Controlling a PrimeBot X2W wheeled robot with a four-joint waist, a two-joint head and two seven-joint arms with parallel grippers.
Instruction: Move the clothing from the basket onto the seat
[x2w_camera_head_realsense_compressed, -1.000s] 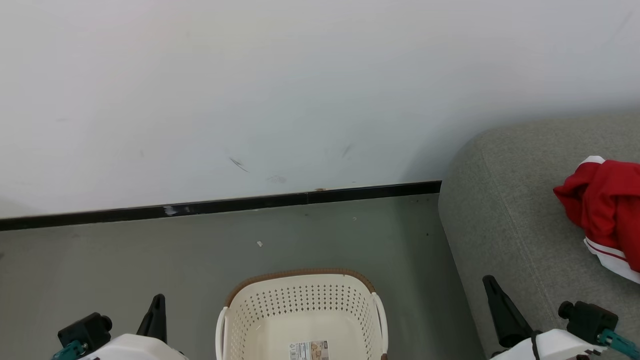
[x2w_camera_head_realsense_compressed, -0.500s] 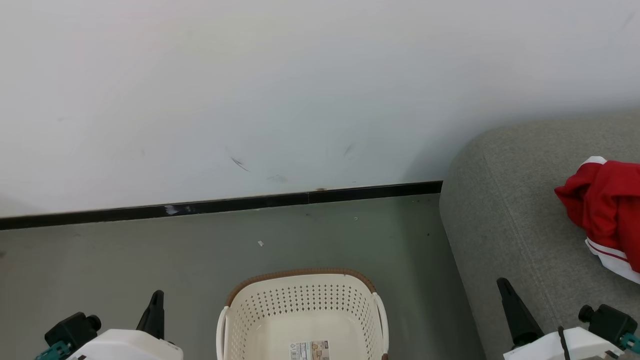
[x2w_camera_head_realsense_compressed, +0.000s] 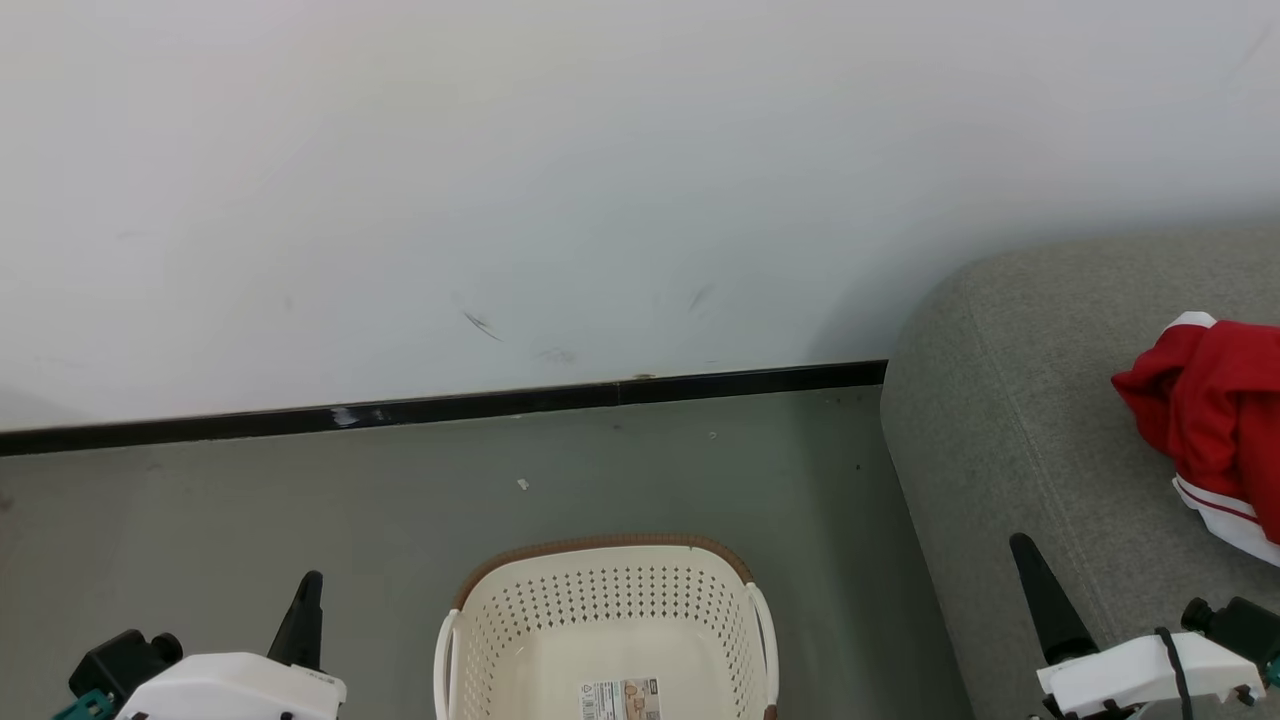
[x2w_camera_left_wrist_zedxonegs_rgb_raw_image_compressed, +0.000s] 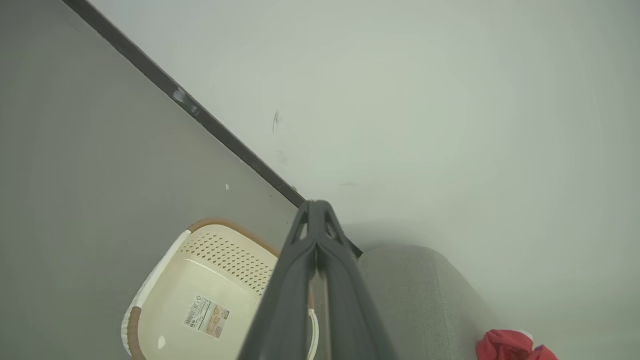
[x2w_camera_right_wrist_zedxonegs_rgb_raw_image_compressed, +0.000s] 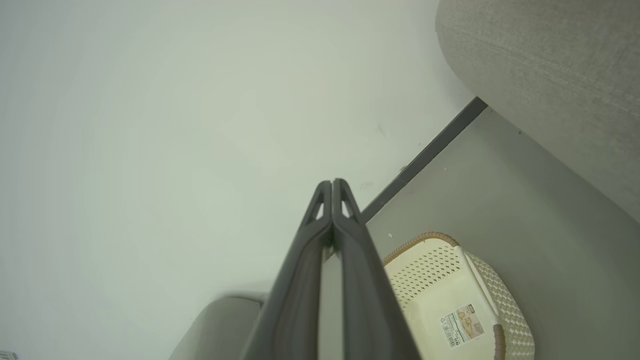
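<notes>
Head view: the oval cream perforated plastic basket (x2w_camera_head_realsense_compressed: 605, 610) stands empty near centre. A crumpled red-and-white garment (x2w_camera_head_realsense_compressed: 1215, 420) lies on the large grey fabric sofa seat (x2w_camera_head_realsense_compressed: 1010, 430), right.

Left wrist view: the left gripper (x2w_camera_left_wrist_zedxonegs_rgb_raw_image_compressed: 316, 210) is closed on nothing.

Right wrist view: the right gripper (x2w_camera_right_wrist_zedxonegs_rgb_raw_image_compressed: 332, 187), likewise closed and empty, could snag the upholstery nearby.

There is one basket (x2w_camera_head_realsense_compressed: 600, 595), with one label (x2w_camera_head_realsense_compressed: 620, 698) inside and two handles (x2w_camera_head_realsense_compressed: 765, 640). There are two seats (x2w_camera_head_realsense_compressed: 1000, 400) and one red garment (x2w_camera_head_realsense_compressed: 1215, 410). Two pincers are counted, the left pincer (x2w_camera_head_realsense_compressed: 310, 585) and the right pincer (x2w_camera_head_realsense_compressed: 1022, 548), each with two fingers (x2w_camera_left_wrist_zedxonegs_rgb_raw_image_compressed: 300, 280).
</notes>
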